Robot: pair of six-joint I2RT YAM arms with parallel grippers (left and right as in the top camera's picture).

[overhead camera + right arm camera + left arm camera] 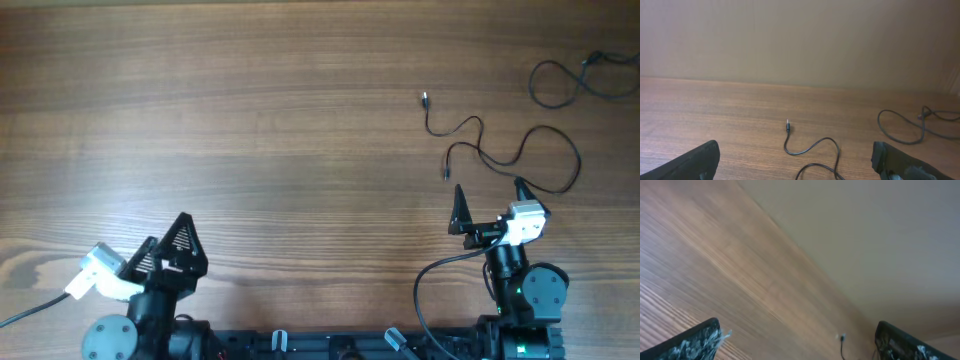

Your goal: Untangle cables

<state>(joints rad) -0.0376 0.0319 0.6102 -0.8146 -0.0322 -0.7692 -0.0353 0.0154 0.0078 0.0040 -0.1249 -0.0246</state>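
Two thin black cables lie apart on the wooden table. One cable [500,150] snakes from a plug end at the centre right down past a second plug and loops toward my right gripper; it shows in the right wrist view [812,145], and its plug end shows in the left wrist view [842,340]. The other cable [580,78] lies looped at the far right edge, also in the right wrist view [905,125]. My right gripper [490,205] is open and empty just below the first cable. My left gripper [165,245] is open and empty at the front left.
The wooden table [250,120] fills the overhead view. The arm bases and their thicker black cables [430,290] sit along the front edge. A beige wall [800,40] stands behind the table's far edge.
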